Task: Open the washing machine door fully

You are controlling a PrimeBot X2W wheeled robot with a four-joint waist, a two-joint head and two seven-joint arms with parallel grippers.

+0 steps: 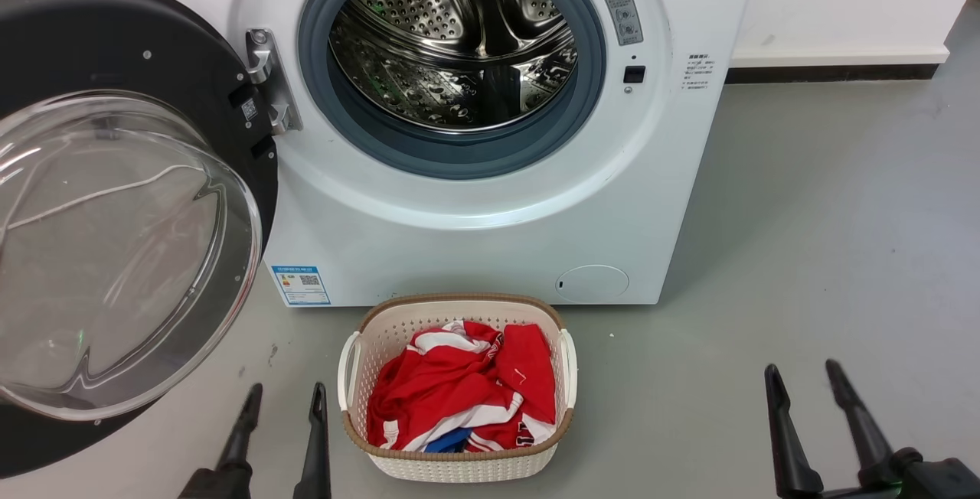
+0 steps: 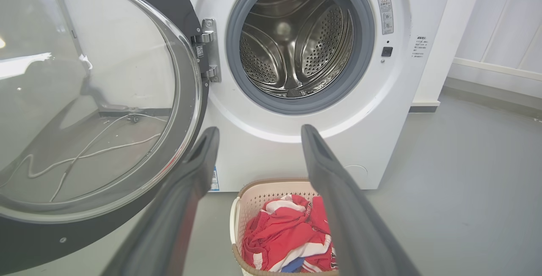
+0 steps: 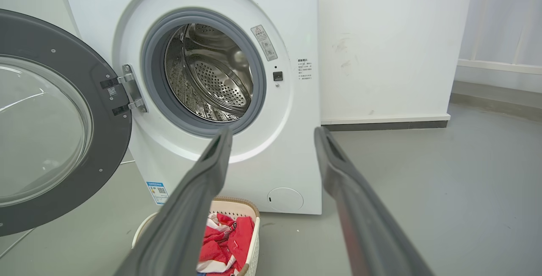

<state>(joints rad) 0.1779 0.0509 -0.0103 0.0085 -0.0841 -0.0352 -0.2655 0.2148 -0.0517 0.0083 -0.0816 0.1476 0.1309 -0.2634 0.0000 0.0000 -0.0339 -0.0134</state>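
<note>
- The washing machine door (image 1: 130, 239) stands swung out to the left of the washing machine (image 1: 475, 231) on its silver hinge (image 1: 268, 82). Its inner face, with the domed glass bowl, is turned toward the robot, so I judge it wide open with little or no swing left.
- The mouth is bare: the blue-grey gasket (image 1: 459, 154) and the perforated steel drum (image 1: 452, 40) show in full, and the drum looks empty.
- The left tool (image 1: 286, 392) sits low, near the door's lower edge but apart from it, with its two fingers spread and holding nothing.
- The right tool (image 1: 801, 369) hangs over the grey floor (image 1: 804, 216), well apart from the machine, with its fingers likewise spread and empty.
- Neither tool touches the door. This reads as a rest pose that leaves the door's arc free.
- A white woven laundry basket (image 1: 459, 468) of red-and-white clothes (image 1: 459, 384) sits on the floor just in front of the machine, between the two tools. It lies to the right of the door's edge, so it would hinder a low reach to the drum rather than the door itself.
- In the left wrist view a white cable (image 2: 84, 153) shows through the glass, trailing on the floor behind the door. If the door needs a further push, the left tool is the nearer one.
</note>
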